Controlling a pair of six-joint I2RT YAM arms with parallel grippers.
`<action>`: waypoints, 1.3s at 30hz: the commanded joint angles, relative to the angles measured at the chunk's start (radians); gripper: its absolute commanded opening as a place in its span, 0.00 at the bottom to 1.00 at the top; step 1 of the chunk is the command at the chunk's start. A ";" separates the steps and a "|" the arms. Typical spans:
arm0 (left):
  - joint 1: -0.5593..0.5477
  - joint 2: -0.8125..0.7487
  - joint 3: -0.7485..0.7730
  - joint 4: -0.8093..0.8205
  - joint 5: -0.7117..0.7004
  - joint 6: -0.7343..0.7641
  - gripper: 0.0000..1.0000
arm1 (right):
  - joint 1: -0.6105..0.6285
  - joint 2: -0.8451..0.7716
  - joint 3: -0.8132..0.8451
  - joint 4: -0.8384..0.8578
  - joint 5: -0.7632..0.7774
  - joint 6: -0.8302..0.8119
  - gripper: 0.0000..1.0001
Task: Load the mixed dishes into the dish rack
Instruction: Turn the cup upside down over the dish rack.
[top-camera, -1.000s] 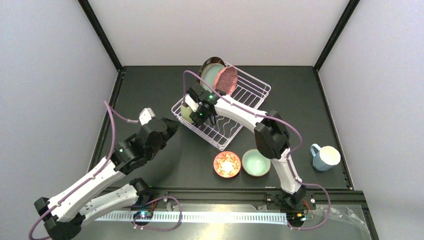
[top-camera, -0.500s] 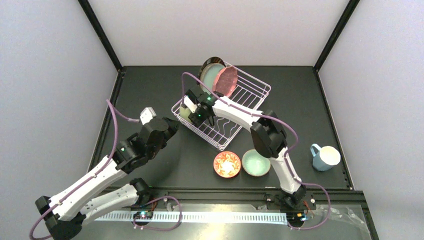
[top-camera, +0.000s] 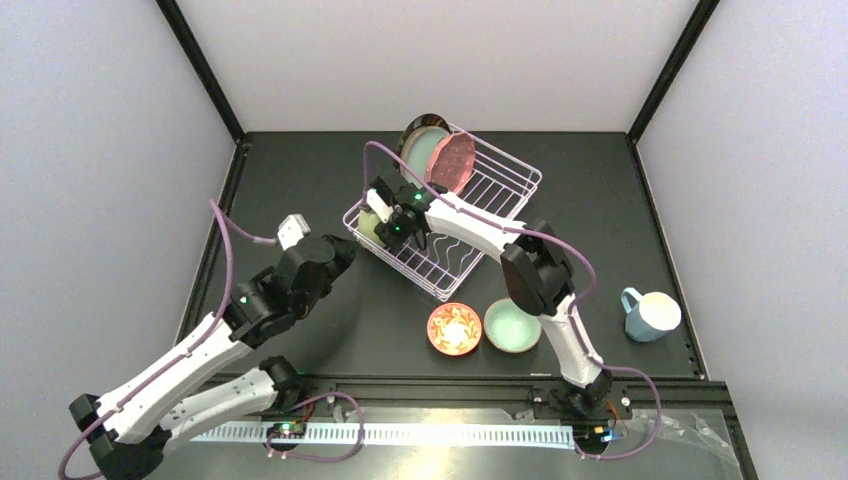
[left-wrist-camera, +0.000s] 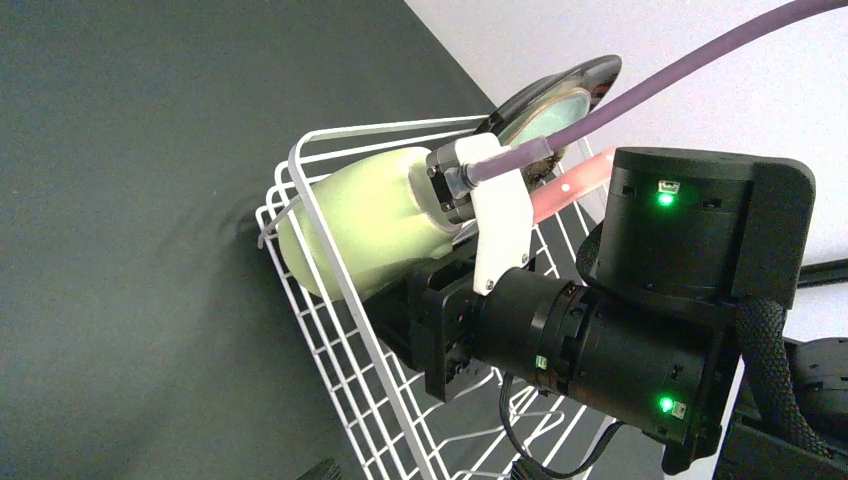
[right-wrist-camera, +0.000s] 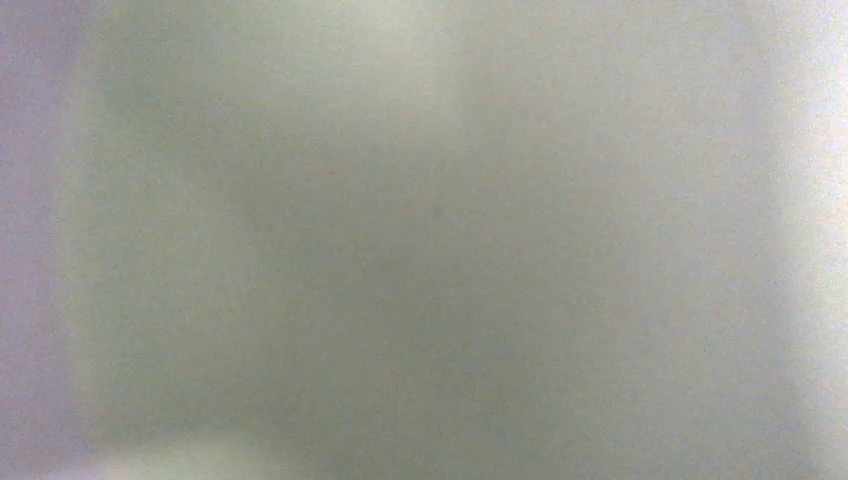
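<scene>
1. Black-bodied, the right gripper (top-camera: 387, 221) reaches into the near-left corner of the dish rack (top-camera: 492, 186), right against the cream mug (left-wrist-camera: 360, 225). Its fingers are hidden behind the mug and the wrist housing, so I cannot tell whether they clamp the mug or stand apart from it.
2. The right wrist view is one pale, greenish-cream blur from edge to edge, with no outline to read.
3. In the left wrist view the cream mug lies tilted on its side inside that corner, its wall pressed close to the rack's white rim wire. Whether it rests on the rack floor is hidden.
4. The left gripper (top-camera: 338, 252) hangs above the tabletop (top-camera: 300, 180) just left of the rack, jaws spread wide, with nothing between them, pointing toward the mug corner.
5. At the rack's far corner three plates stand on edge, close together: the cream plate with dark striped rim (top-camera: 420, 127) farthest back, the teal flower plate (top-camera: 424, 156) in front of it, then the pink dotted scalloped plate (top-camera: 456, 162).
6. On the tabletop near the right arm's base, the red-orange bowl (top-camera: 454, 328) and the mint bowl (top-camera: 512, 325) sit upright, just beside each other.
7. The blue mug (top-camera: 652, 315) stands well apart at the right side, its handle to the left.
</scene>
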 joint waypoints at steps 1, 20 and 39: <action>0.005 -0.014 0.012 -0.003 -0.029 0.009 0.97 | 0.003 0.002 -0.004 0.020 0.025 0.006 0.70; 0.005 -0.024 0.004 -0.001 -0.017 -0.006 0.97 | 0.003 -0.109 0.007 -0.022 0.081 0.017 0.72; 0.005 0.006 0.035 0.030 -0.015 0.070 0.97 | 0.003 -0.382 0.009 -0.041 0.251 0.083 0.98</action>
